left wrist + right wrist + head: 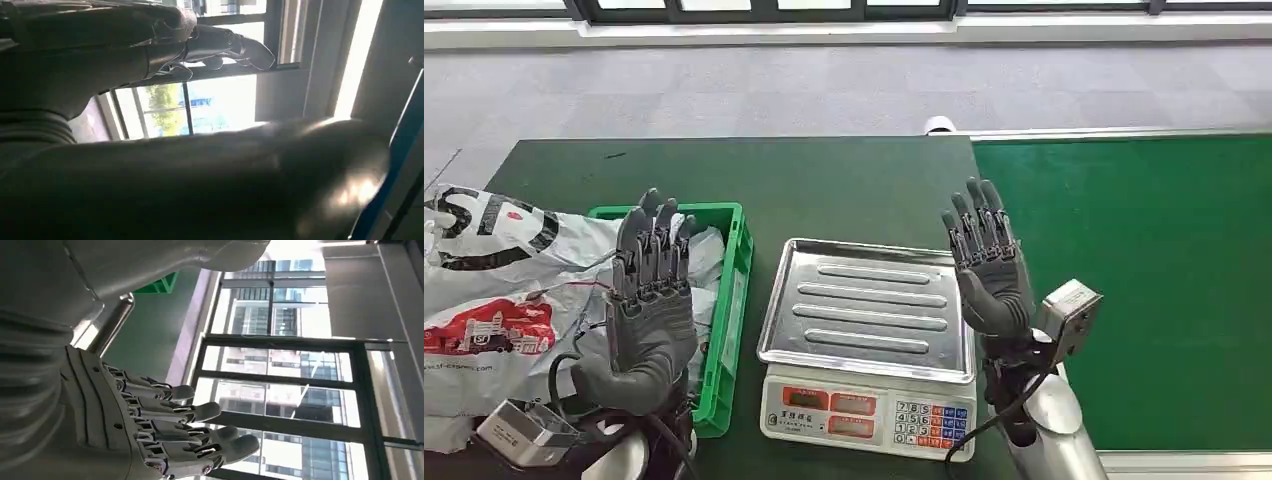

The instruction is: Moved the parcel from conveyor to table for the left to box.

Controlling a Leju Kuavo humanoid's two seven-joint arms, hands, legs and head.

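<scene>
Stretching wide on the right, the green conveyor [1144, 280] bare of goods, dark table [824, 190], printed parcel [494, 300] lying at the table's left beside a green box [729, 300], steel scale [869, 340] centre, left hand [649, 305] and right hand [986, 262] raised, fingers spread, holding nothing.
</scene>
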